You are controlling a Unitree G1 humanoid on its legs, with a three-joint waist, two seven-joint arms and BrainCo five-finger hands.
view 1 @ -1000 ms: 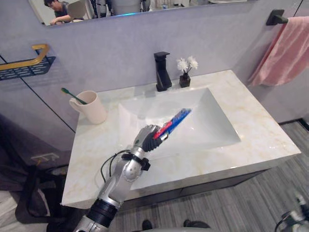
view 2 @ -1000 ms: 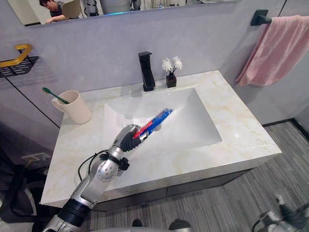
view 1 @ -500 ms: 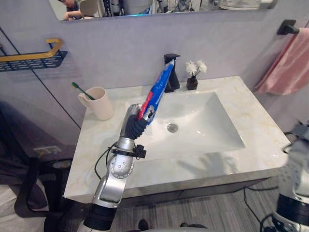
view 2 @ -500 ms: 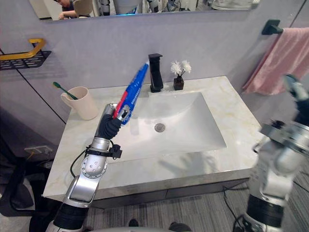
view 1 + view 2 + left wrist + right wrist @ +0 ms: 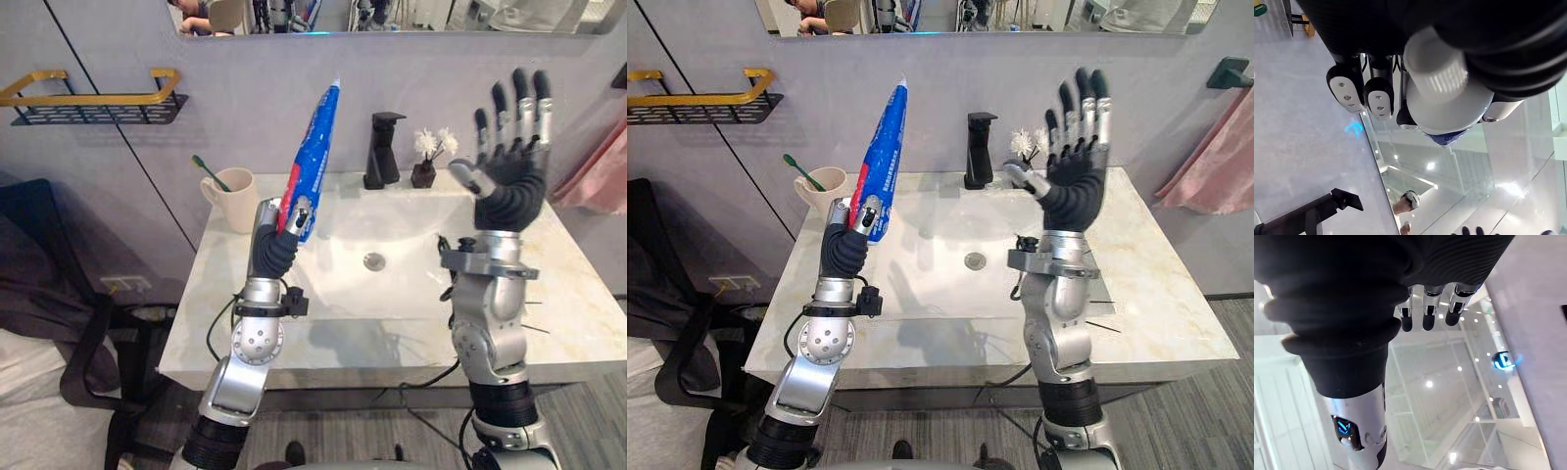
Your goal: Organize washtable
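My left hand (image 5: 271, 247) is raised above the washtable's left side and shut on a blue and red toothpaste tube (image 5: 314, 154), which stands nearly upright with its white cap (image 5: 1437, 78) down by my fingers. My right hand (image 5: 509, 174) is held up over the right of the sink (image 5: 382, 255), fingers straight and spread, holding nothing. A beige cup (image 5: 236, 200) with a green toothbrush (image 5: 210, 172) in it stands at the back left of the marble top (image 5: 578, 313).
A black tap (image 5: 380, 150) and a small black vase of white flowers (image 5: 428, 161) stand behind the sink. A black and gold wall shelf (image 5: 93, 101) hangs at the left. A pink towel (image 5: 1213, 162) hangs at the right. A mirror runs above.
My left hand has lifted the toothpaste tube out of the sink and turned it upright. My right hand has come up into view, open. The camera has shifted.
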